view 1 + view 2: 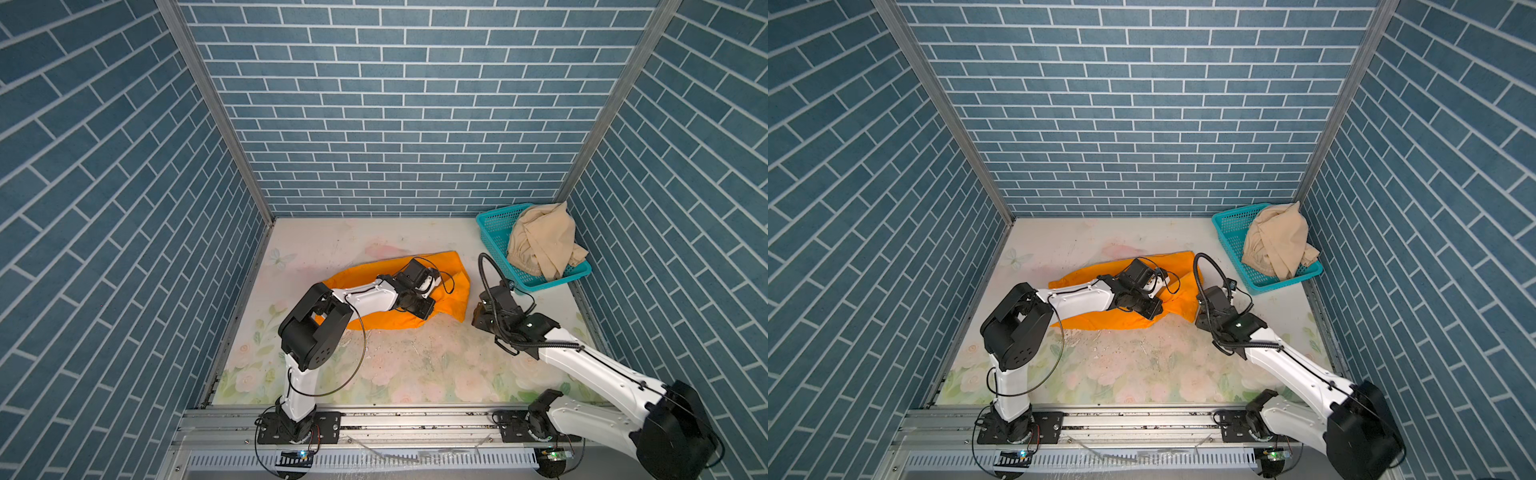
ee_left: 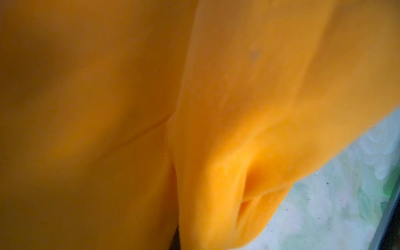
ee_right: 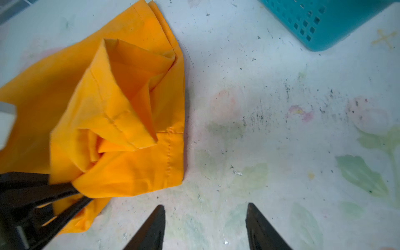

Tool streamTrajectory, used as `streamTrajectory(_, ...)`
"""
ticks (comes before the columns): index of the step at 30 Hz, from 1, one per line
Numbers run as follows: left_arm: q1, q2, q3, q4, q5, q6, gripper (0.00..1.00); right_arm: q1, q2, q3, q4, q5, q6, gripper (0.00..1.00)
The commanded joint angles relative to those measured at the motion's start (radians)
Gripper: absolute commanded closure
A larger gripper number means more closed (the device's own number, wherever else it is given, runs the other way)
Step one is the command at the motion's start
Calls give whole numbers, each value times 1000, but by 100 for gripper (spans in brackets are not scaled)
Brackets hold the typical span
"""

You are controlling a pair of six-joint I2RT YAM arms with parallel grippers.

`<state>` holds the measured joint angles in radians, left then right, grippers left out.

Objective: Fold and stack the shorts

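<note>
The orange shorts lie rumpled mid-table, with one part folded up in a loose peak. My left gripper rests on them near their front right corner. In the right wrist view its black fingers are shut on a bunch of the orange cloth. Orange cloth fills the left wrist view. My right gripper stands open over bare table just right of the orange shorts, holding nothing. The beige shorts sit heaped in the basket.
The teal perforated basket stands at the back right corner, close behind my right gripper. The floral table is walled by blue brick panels on three sides, and a metal rail runs along its front edge.
</note>
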<state>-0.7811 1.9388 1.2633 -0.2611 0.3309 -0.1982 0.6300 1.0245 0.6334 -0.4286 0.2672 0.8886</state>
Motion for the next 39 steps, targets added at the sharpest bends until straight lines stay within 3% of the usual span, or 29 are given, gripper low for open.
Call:
streamTrajectory(1,-21,-44,-41,-5,-19,-18,84,-16,-74,-111,48,-142,74,38)
streamTrajectory(4,-15,-32,-32,-20,-53,-7,88,1,-25,-163,176,-204,12,38)
streamTrajectory(9,-12,-14,19,-49,-47,12,90,53,173,-43,54,-85,-170,36)
streamTrajectory(19,-38,-24,-18,3,-5,-33,88,52,356,-27,191,-49,-218,39)
streamTrajectory(25,-38,-22,-18,3,1,-38,87,53,446,-8,253,-44,-241,52)
streamTrajectory(28,-40,-26,-19,3,-4,-40,84,51,452,21,214,-14,-244,76)
streamTrajectory(31,-41,-25,-23,3,-7,-43,76,45,411,41,99,24,-234,100)
streamTrajectory(33,-43,-25,-24,2,-9,-45,66,38,363,41,30,28,-220,100)
streamTrajectory(36,-46,-28,-24,-3,-13,-46,39,25,309,41,-84,9,-185,100)
streamTrajectory(39,-47,-33,-17,-20,-22,-49,12,17,277,54,-206,-10,-144,64)
